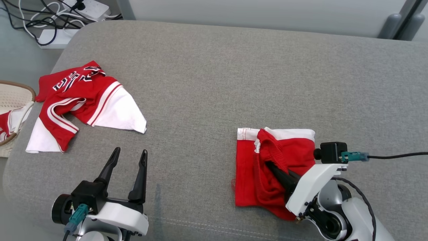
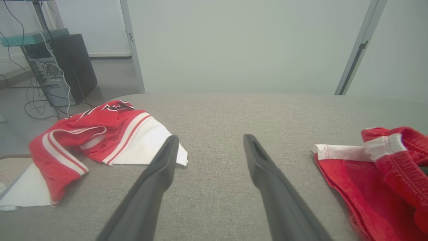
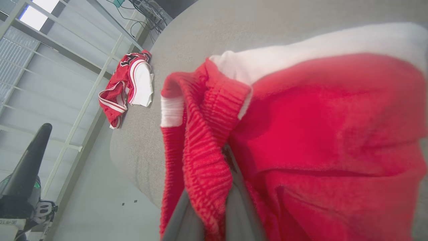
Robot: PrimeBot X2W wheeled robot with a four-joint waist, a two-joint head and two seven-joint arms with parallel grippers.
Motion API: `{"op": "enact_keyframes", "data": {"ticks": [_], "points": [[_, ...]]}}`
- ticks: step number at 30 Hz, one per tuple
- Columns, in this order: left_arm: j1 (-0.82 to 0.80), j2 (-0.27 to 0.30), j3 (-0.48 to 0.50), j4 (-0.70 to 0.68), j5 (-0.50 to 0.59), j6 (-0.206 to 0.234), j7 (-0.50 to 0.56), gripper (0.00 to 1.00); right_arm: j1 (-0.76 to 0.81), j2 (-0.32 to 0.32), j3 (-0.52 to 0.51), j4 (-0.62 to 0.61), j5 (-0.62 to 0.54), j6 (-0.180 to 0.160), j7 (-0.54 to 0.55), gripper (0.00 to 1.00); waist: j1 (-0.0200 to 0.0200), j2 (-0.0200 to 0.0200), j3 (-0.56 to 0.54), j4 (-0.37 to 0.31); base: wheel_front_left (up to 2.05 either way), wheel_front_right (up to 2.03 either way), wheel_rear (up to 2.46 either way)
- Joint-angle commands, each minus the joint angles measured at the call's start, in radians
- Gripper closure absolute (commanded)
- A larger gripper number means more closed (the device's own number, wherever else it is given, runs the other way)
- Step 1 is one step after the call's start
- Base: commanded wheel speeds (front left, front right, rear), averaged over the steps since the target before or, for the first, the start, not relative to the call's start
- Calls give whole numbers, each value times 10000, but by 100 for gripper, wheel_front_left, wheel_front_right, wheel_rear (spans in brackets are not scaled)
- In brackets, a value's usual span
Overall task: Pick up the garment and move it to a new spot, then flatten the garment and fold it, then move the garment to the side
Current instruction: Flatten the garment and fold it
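Note:
The garment, red shorts [image 1: 254, 177] with white trim, lies folded in a rough square on the grey cushion's right front. My right gripper [image 1: 270, 165] reaches into it from the lower right. It is shut on the ribbed red waistband [image 3: 204, 140], which is lifted into a hump; cloth covers the fingertips. The shorts [image 2: 374, 180] also show at the right edge of the left wrist view. My left gripper [image 1: 130, 151] rests open near the front left edge, with bare cushion between its fingers [image 2: 160, 167].
A second red and white jersey [image 1: 83, 97] lies crumpled at the cushion's left side. A wicker basket [image 1: 13, 93] holding red cloth stands beyond the left edge. Power strips and cables [image 1: 53, 36] lie on the floor at the back left. The grey cushion [image 1: 214, 83] spreads wide in between.

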Motion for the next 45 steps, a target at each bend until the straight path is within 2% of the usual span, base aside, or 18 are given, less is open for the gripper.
{"op": "enact_keyframes", "data": {"ticks": [1,2,3,9,13,16,23,30,39,45], "points": [[-541,122,408,-181,102,-86,-103,0,-354,107,193,-155,-40,19,-176,89,0,0,22,36,0,0,0],[-545,100,407,-169,118,-97,-103,0,-455,122,243,26,8,19,-284,56,0,0,29,64,0,0,0],[-544,81,406,-154,131,-108,-103,0,-552,133,339,190,50,19,-364,0,0,0,39,82,0,0,0],[-528,-18,461,-133,202,-150,-103,0,-892,147,1164,455,959,19,-832,0,0,0,39,68,0,0,0],[-489,-30,530,-152,255,-162,-103,0,-901,148,1382,-131,1409,19,-1255,0,0,0,33,-83,0,0,0],[-461,-38,588,-197,288,-151,-103,0,-752,118,1124,-826,1361,19,-1781,0,0,0,51,-241,0,0,0],[-391,38,751,-301,280,-114,-103,0,59,-854,-151,-1939,-185,19,-3665,0,0,0,92,-630,0,0,0],[-367,222,894,-352,202,-8,-21,0,1073,-1370,-1244,-1693,-2402,19,-5418,0,0,0,-5,-1017,0,0,0],[-142,371,1066,-528,39,146,117,0,1675,-1210,-1483,-1175,-3676,19,-5895,0,0,0,-178,-1272,0,0,0],[121,476,1280,-677,-160,324,285,0,1898,-991,-1497,-1003,-4061,19,-5963,0,0,0,-297,-1376,0,0,0]]}}
